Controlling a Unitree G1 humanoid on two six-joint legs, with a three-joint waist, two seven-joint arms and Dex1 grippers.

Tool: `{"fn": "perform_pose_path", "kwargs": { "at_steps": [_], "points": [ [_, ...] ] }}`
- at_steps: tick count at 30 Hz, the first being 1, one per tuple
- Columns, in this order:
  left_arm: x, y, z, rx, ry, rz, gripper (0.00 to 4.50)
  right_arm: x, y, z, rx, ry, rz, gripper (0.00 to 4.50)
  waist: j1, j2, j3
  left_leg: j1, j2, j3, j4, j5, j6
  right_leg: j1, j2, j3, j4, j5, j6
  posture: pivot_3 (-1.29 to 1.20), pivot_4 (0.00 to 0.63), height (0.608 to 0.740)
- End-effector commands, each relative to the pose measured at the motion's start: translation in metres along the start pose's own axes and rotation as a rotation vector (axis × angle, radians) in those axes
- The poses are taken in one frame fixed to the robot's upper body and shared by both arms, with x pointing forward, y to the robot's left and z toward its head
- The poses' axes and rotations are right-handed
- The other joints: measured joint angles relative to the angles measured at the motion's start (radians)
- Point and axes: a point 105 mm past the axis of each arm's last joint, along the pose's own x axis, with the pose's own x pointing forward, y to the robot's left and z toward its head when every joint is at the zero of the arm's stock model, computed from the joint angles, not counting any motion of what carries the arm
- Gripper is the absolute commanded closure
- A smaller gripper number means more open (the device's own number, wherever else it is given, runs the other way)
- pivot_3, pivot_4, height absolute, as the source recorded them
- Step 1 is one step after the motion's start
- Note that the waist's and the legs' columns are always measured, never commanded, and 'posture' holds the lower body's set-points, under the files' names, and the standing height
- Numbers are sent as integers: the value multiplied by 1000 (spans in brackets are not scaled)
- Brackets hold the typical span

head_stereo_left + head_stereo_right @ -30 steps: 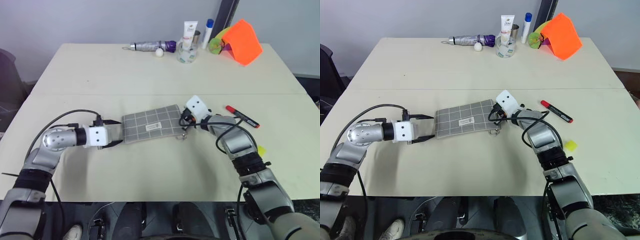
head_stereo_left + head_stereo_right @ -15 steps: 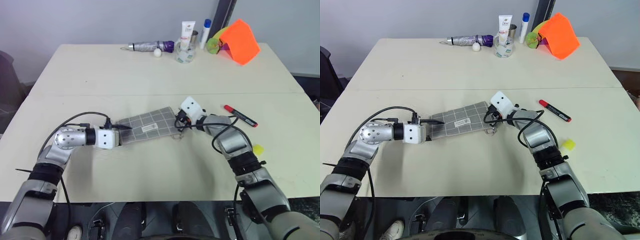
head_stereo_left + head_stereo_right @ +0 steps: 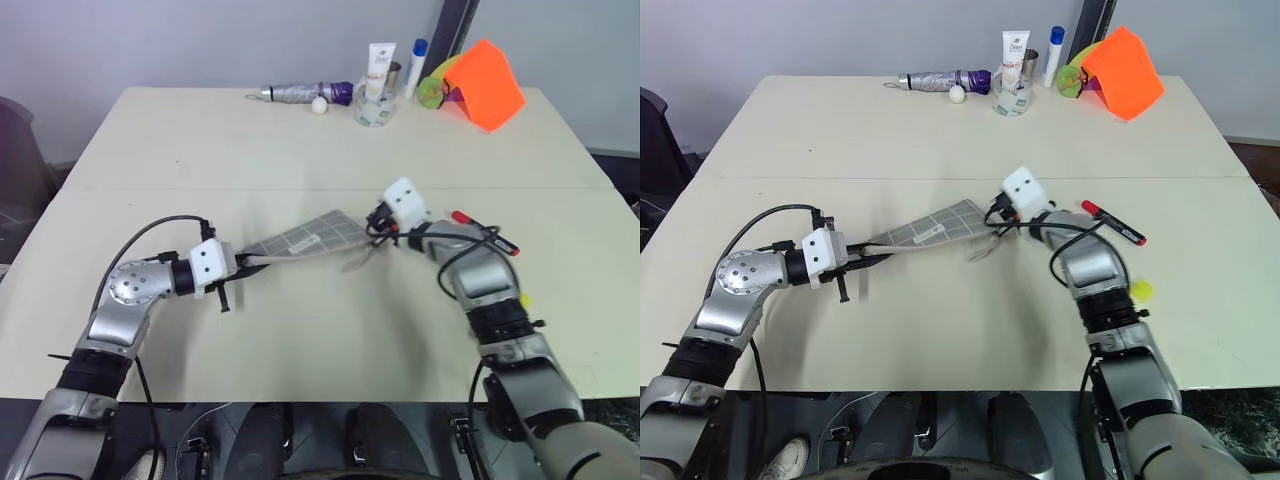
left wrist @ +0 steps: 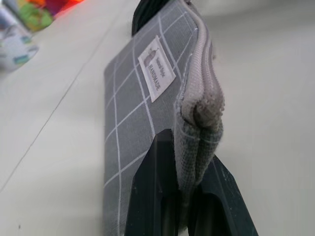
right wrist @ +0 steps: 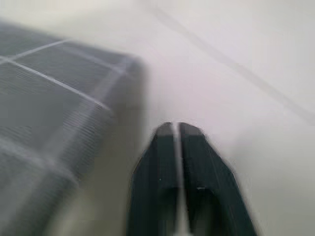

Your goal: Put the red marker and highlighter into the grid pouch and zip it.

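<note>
Grid pouch (image 4: pixel 133 103) tilted since; label "HANDMADE"

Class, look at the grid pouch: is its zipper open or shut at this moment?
Shut at the end in view. In the left wrist view the grid pouch shows its zipper edge closed where the left gripper pinches it; the far end cannot be told.

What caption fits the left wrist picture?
Left gripper pinching the zipper end of the grid pouch.

Two silver-grey metal arms (image 3: pixel 130 300) from the lower corners of the frame, rounded elbow joints, white boxy wrist blocks (image 3: pixel 405 198) (one per arm), looping black cables (image 3: pixel 150 235), black ribbed forearm cuffs, black wedge-shaped fingers (image 4: pixel 157 196)
</note>
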Motion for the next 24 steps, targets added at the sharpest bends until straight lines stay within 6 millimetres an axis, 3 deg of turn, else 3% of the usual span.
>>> {"fn": "perform_pose_path", "kwargs": {
  "at_steps": [1,3,5,6,10,13,24],
  "points": [
    [1,10,16,-78,-55,119,4500,-36,-25,24,-32,-97,-61,2607,2,0,0,0,0,0,0,0,0,0,0,0,0,0,0,0,150,740],
    [3,9,20,-104,-64,146,4500,-45,-29,24,-19,-102,-80,1796,-1,0,0,0,0,0,0,0,0,1,0,0,-1,0,0,0,150,740],
    [8,9,24,-136,-78,178,4500,-56,-29,23,8,-111,-68,569,-6,0,0,1,0,0,0,0,0,1,0,0,0,0,0,0,150,740],
    [12,8,28,-155,-95,194,4500,-63,-26,22,37,-119,-51,179,-5,0,0,1,1,0,0,0,0,1,1,0,0,0,0,0,150,740],
    [28,1,37,-211,-138,210,4500,-77,-1,18,113,-125,54,179,-3,0,0,1,1,0,0,0,0,1,1,0,0,0,0,0,150,740],
    [37,-5,41,-218,-153,189,4500,-72,9,17,170,-131,66,179,-5,0,0,1,1,-1,0,0,0,1,1,0,0,0,0,0,150,740],
    [44,-13,47,-212,-169,154,4500,-56,-1,18,256,-148,-32,179,0,0,0,1,0,-1,1,0,0,1,1,0,0,0,0,0,150,740]
  ]
}}
